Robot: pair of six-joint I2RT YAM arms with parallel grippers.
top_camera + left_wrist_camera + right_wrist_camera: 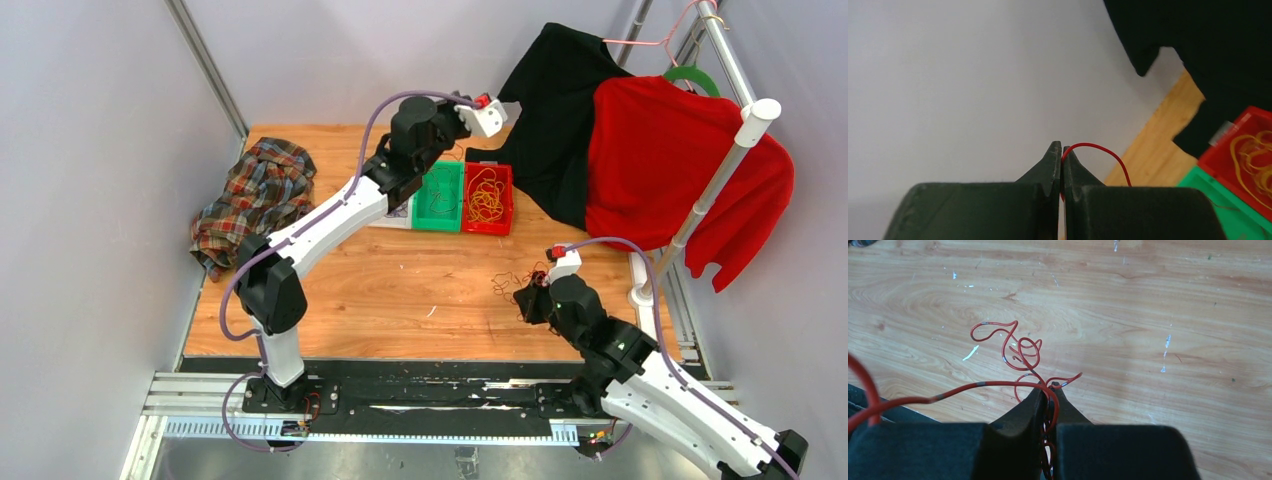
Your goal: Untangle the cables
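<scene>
Left claw (1062,148) clamped on one red cable (1100,148), right claw (1047,388) clamped on red tangle (1020,347), one green bin (437,225), one red bin (487,228)

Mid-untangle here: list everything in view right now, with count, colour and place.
red cable tangle: one, red, held above the table at the right gripper's tips
red cable strand: one, red, arcing out of the left gripper's tips
yellow cables: bundle, count unclear, yellow-orange, in the red bin
red bin: one, red, far middle of the table
green bin: one, green, beside the red bin, on its left
plaid cloth: one, dark plaid, crumpled at far left
black garment: one, black, hanging far right
red garment: one, red, hanging beside the black one
table: one, light wood
left gripper: black fingers, shut on the red cable strand
right gripper: black fingers, shut on the red cable tangle
</scene>
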